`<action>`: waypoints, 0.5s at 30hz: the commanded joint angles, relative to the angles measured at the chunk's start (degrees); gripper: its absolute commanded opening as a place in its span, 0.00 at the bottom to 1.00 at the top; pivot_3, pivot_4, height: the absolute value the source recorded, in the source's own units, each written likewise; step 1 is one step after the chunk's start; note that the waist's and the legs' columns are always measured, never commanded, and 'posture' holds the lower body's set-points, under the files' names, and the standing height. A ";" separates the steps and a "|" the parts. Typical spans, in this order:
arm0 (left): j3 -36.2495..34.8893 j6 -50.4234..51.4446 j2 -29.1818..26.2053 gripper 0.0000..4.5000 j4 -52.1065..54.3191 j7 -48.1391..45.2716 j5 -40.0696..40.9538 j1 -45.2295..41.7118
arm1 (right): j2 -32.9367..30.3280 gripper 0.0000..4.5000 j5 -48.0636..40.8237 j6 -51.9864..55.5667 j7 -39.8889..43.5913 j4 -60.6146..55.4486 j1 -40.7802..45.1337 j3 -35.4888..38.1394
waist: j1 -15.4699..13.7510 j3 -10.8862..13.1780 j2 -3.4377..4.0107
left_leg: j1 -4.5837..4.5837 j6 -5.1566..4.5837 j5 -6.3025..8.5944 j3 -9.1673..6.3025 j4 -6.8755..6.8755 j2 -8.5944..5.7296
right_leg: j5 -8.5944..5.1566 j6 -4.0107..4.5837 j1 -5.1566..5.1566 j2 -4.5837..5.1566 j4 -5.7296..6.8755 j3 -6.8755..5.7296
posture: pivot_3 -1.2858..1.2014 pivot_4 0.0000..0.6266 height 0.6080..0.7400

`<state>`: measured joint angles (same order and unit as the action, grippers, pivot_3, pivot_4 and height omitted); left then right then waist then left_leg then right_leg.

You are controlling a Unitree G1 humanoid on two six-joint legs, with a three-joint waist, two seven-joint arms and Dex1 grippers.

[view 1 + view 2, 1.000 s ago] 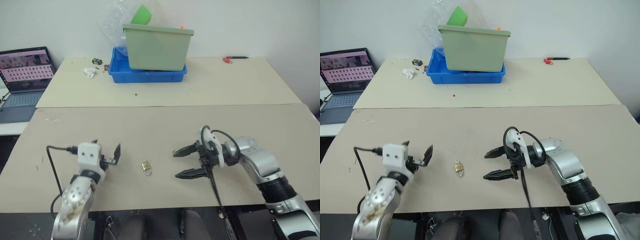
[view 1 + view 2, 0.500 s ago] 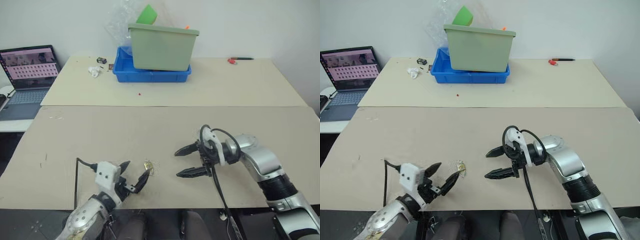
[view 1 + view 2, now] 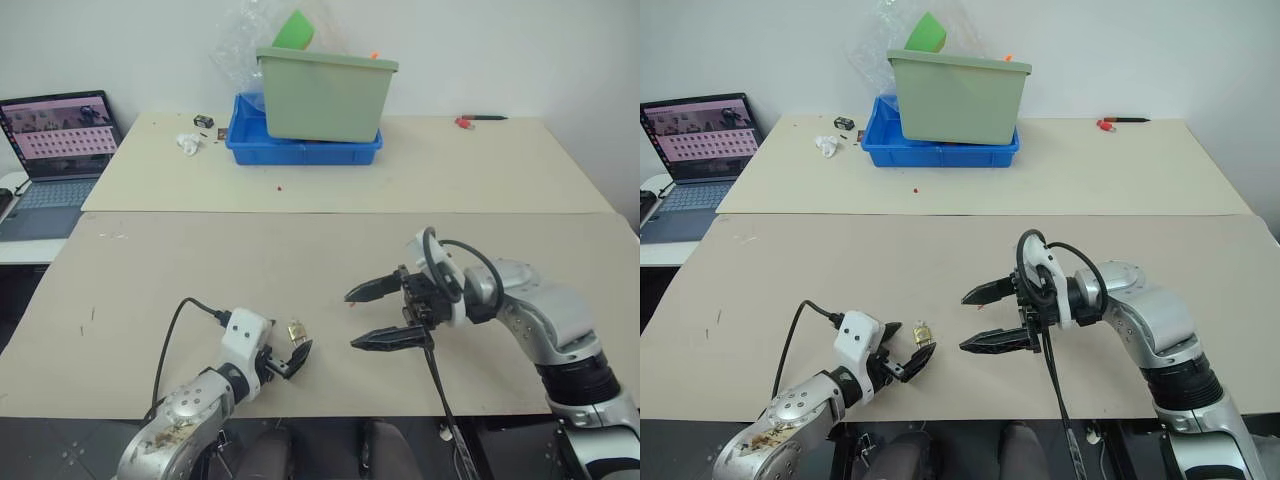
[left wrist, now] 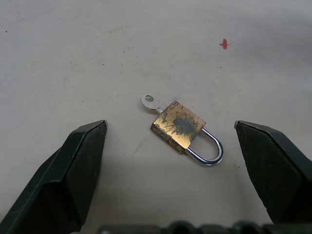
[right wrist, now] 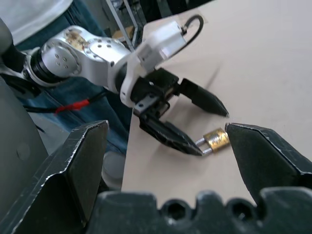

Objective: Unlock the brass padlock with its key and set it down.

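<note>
The padlock [image 4: 180, 127] is seen lying flat on the near table [image 3: 200, 270], close to its front edge, with a small silvery key [image 4: 149, 102] seated in the body's end opposite the shackle; the shackle appears closed. The left gripper [image 3: 286, 352] is placed at the padlock with its fingers spread apart, one on each side of the lock and nothing clamped between them; in the right wrist view one finger tip lies right at the shackle, though contact cannot be told. The right gripper [image 3: 376, 316] is held above the table to the right of the padlock, clear of it, its two fingers wide apart and pointed toward the lock, empty. A tiny red speck [image 4: 224, 44] is seen on the table between the padlock and the right gripper. Well beyond the padlock, on the far table [image 3: 480, 170], a blue tray [image 3: 300, 150] is placed, and a green bin [image 3: 322, 94] is stood in it; a green object [image 3: 293, 30] and crumpled clear plastic [image 3: 238, 40] rise behind the bin's rim, and whether they lie inside it cannot be told. A laptop [image 3: 55, 135] is set open to the left of the tray, and a red-tipped pen [image 3: 478, 121] lies to the tray's right.
</note>
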<state>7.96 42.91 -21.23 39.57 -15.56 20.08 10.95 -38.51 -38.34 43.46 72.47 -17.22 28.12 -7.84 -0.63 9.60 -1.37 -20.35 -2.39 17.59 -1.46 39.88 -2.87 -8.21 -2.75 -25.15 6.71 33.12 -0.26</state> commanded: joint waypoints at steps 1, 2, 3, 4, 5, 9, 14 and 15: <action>0.45 3.63 -1.18 0.99 1.95 1.16 -1.08 -1.38 | 0.90 1.00 -3.19 0.60 -1.55 -2.77 0.66 2.46 | 0.00 0.00 0.00 | 0.00 0.00 0.00 0.00 0.00 0.00 | 0.00 0.00 0.00 0.00 0.00 0.00 | 0.52 0.24 0.94; 0.20 4.94 -1.61 0.99 2.35 1.84 -1.54 -1.76 | 1.37 1.00 -3.93 0.68 -2.11 -2.92 0.83 2.80 | 0.00 0.00 0.00 | 0.01 0.00 0.00 0.00 0.00 0.00 | 0.00 0.00 0.00 0.00 0.01 0.00 | 0.52 0.24 0.94; -0.02 5.90 -1.95 0.99 2.64 2.32 -1.86 -2.00 | 1.73 1.00 -4.47 0.77 -2.58 -3.05 0.94 2.99 | 0.01 0.00 0.00 | 0.01 0.00 0.00 0.00 0.00 0.00 | 0.00 0.00 0.00 -0.01 0.01 0.00 | 0.52 0.24 0.94; -0.28 6.40 -2.08 0.99 2.82 2.51 -1.86 -2.22 | 2.04 1.00 -4.88 0.81 -2.97 -3.18 1.01 3.13 | 0.10 0.00 0.00 | 0.01 0.00 0.00 0.00 0.00 0.00 | 0.00 0.00 0.00 -0.01 0.01 0.00 | 0.52 0.24 0.94; -0.75 7.11 -2.02 0.99 2.95 2.81 -1.73 -2.55 | 2.30 1.00 -5.23 0.76 -3.37 -3.30 1.02 3.19 | 0.15 0.00 0.00 | 0.01 0.00 0.00 0.00 0.00 0.00 | 0.00 0.00 0.00 -0.01 0.01 0.00 | 0.52 0.24 0.94; -2.34 9.50 -2.22 0.94 3.06 3.32 -1.54 -3.75 | 2.82 1.00 -5.65 0.17 -4.48 -3.61 0.90 3.15 | 0.09 0.00 0.00 | 0.02 0.01 -0.01 0.00 0.00 0.00 | 0.00 0.00 0.00 -0.02 0.01 0.01 | 0.52 0.24 0.94; -3.18 10.74 -2.94 0.60 3.13 2.45 -1.14 -4.64 | 3.70 1.00 -6.00 -0.29 -5.56 -3.74 0.95 3.33 | 0.23 0.00 0.01 | 0.03 0.01 -0.01 0.00 -0.01 0.02 | 0.00 0.01 -0.01 -0.05 0.02 0.01 | 0.52 0.24 0.94; -3.14 10.68 -3.12 0.51 3.10 2.13 -1.05 -4.74 | 3.84 1.00 -6.18 -0.29 -5.73 -3.82 0.95 3.35 | 0.21 0.00 0.01 | 0.03 0.02 -0.01 0.00 -0.01 0.02 | 0.01 0.01 -0.01 -0.05 0.02 0.01 | 0.52 0.24 0.94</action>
<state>5.36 53.05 -23.71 41.85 -13.07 19.24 6.45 -35.01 -43.04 44.08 67.17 -18.97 28.24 -6.13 -0.43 9.60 -1.37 -20.33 -2.37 17.58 -1.46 39.87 -2.85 -8.21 -2.74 -25.17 6.66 33.14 -0.25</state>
